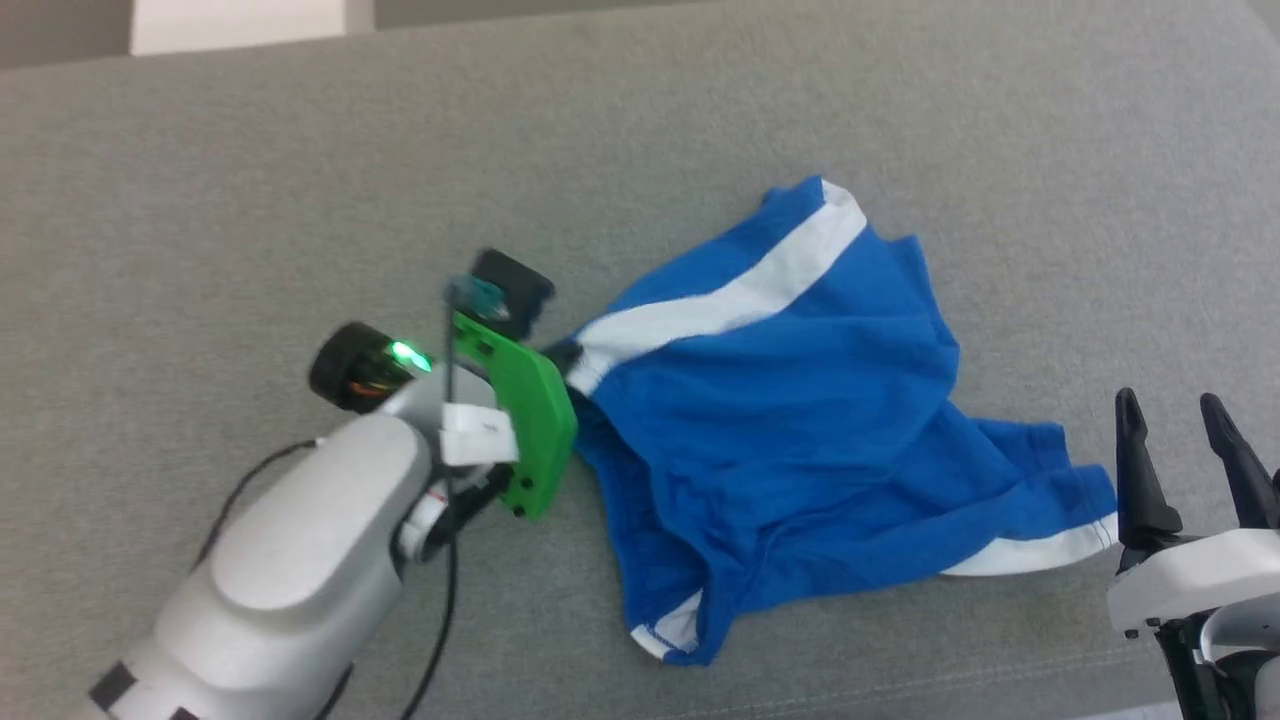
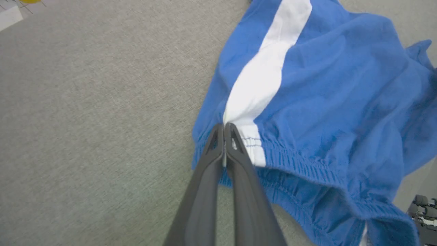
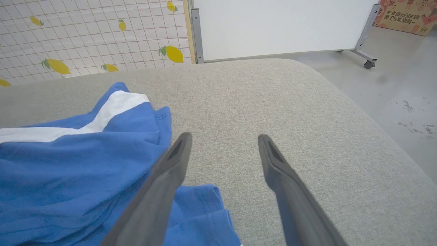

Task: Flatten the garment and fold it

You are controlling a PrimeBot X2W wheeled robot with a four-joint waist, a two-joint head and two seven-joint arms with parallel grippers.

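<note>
The left end effector (image 2: 224, 127) grips the waistband (image 2: 290, 160) of the garment (image 1: 800, 420), which lies crumpled beyond it, not yet flattened or folded; the right end effector (image 1: 1168, 400) is spread.

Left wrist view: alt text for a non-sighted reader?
The left gripper is shut on the gathered waistband of the blue shorts, at the white side stripe. The shorts lie rumpled on a grey fabric surface.
</note>
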